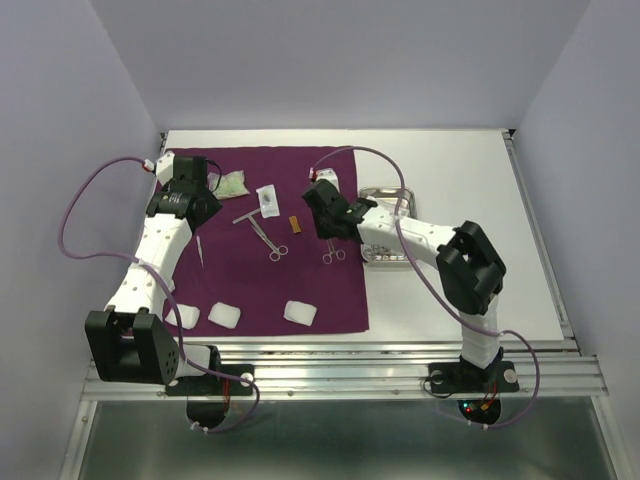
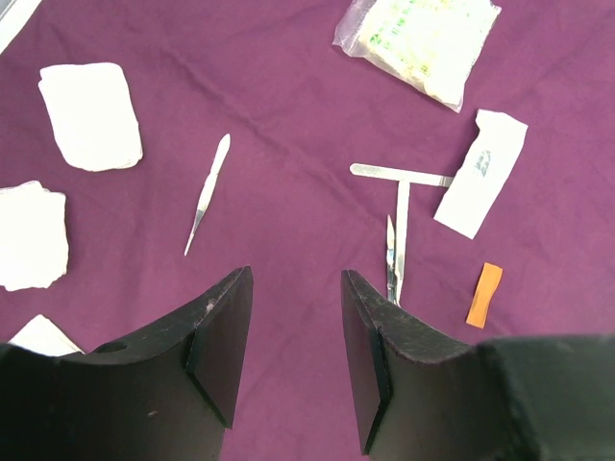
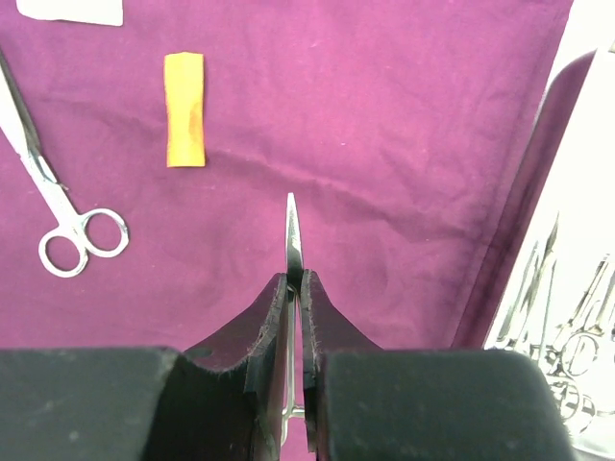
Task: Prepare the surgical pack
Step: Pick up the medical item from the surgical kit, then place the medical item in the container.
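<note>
From above, the right gripper (image 1: 330, 238) is hovering at the right side of the large deep-purple cloth drape (image 1: 260, 285), just beside the small shiny rectangular steel tray (image 1: 385, 189). I judge it should be lowering its load flat, clear of the steel scissors (image 1: 270, 240). In the left wrist view, the left gripper (image 2: 293, 327) is holding its matte black fingers (image 2: 216, 336) partly apart on nothing, above a slender steel scalpel (image 2: 207, 197) and fluffy white gauze pads (image 2: 89, 115). In the right wrist view, the fingers (image 3: 269, 336) are pinching a thin, slick steel instrument (image 3: 293, 235), so a firm pinch is likely guarding against swivel.
</note>
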Controlling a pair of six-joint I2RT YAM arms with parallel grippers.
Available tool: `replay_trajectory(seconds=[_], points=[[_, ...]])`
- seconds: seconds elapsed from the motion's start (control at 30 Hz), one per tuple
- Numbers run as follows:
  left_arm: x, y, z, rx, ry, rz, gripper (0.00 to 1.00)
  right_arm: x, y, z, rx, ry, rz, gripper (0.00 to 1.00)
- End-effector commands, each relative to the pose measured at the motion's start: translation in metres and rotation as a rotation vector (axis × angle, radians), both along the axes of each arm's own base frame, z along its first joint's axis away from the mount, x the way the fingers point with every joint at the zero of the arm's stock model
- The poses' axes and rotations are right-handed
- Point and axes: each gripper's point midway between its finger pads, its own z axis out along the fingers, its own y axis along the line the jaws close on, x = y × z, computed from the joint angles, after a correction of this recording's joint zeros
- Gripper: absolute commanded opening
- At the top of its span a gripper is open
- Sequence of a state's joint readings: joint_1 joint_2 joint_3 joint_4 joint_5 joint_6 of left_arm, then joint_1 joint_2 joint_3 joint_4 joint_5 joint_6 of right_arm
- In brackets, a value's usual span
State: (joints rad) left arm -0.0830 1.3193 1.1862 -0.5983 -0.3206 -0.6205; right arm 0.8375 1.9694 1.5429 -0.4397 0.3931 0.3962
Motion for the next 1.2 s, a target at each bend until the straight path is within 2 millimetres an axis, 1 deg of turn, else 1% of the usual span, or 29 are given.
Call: replay_trajectory(seconds=[0.0,0.03,0.07,0.1,0.17,0.2,0.23,0.27,0.3,0.33,0.37,0.4,0.43,0.5,0.6,0.8,0.83,0.87,0.9,1.03,1.17], points=[[-0.001,0.003,0.011,0.009,-0.035,-0.002,0.53,0.023,-0.015,0.056,0.071,-0.107,-0.068,0.01],[-0.002,0.003,0.010,0.006,-0.034,-0.004,0.53,0.025,-0.020,0.057,0.071,-0.107,-0.080,0.01],[-0.002,0.002,0.010,0.005,-0.032,-0.005,0.53,0.032,-0.031,0.059,0.069,-0.112,-0.103,0.02],[-0.001,0.002,0.010,0.004,-0.033,-0.006,0.53,0.035,-0.038,0.066,0.080,-0.121,-0.117,0.02],[-0.001,0.002,0.010,0.005,-0.031,-0.007,0.53,0.039,-0.053,0.066,0.083,-0.118,-0.148,0.02],[0.000,0.002,0.010,0.004,-0.033,-0.008,0.53,0.046,-0.066,0.068,0.088,-0.118,-0.175,0.02],[0.000,0.002,0.010,0.003,-0.033,-0.007,0.53,0.048,-0.074,0.073,0.096,-0.124,-0.191,0.02],[0.000,0.001,0.010,0.001,-0.033,-0.009,0.53,0.050,-0.082,0.073,0.097,-0.123,-0.204,0.02],[0.000,0.001,0.009,0.001,-0.032,-0.009,0.53,0.051,-0.090,0.069,0.090,-0.116,-0.220,0.02],[0.000,0.001,0.009,0.000,-0.033,-0.010,0.53,0.056,-0.103,0.072,0.093,-0.119,-0.247,0.02],[0.000,0.001,0.009,0.000,-0.033,-0.010,0.53,0.058,-0.110,0.072,0.092,-0.120,-0.261,0.02],[0.000,0.001,0.009,0.000,-0.033,-0.010,0.53,0.059,-0.117,0.068,0.088,-0.113,-0.272,0.02],[0.000,0.001,0.008,0.000,-0.032,-0.010,0.53,0.062,-0.129,0.064,0.079,-0.106,-0.297,0.02],[0.000,0.001,0.007,-0.001,-0.028,-0.011,0.53,0.064,-0.139,0.057,0.071,-0.093,-0.313,0.02],[0.000,0.001,0.004,-0.001,-0.023,-0.013,0.53,0.066,-0.151,0.038,0.048,-0.061,-0.333,0.02],[-0.001,0.000,0.000,-0.002,-0.014,-0.014,0.53,0.064,-0.150,0.001,0.013,-0.002,-0.325,0.03],[-0.001,0.000,0.000,-0.002,-0.012,-0.014,0.53,0.063,-0.151,-0.010,0.001,0.015,-0.327,0.03],[-0.001,0.001,0.000,0.000,-0.013,-0.013,0.53,0.063,-0.150,-0.015,-0.002,0.024,-0.326,0.03],[-0.002,0.001,-0.001,0.001,-0.010,-0.012,0.53,0.061,-0.150,-0.020,-0.006,0.032,-0.324,0.03],[-0.002,0.002,-0.004,0.007,-0.002,-0.009,0.53,0.054,-0.141,-0.036,0.029,0.081,-0.285,0.05],[-0.001,0.005,-0.011,0.025,0.020,-0.007,0.54,0.047,-0.133,-0.041,0.072,0.110,-0.260,0.08]])
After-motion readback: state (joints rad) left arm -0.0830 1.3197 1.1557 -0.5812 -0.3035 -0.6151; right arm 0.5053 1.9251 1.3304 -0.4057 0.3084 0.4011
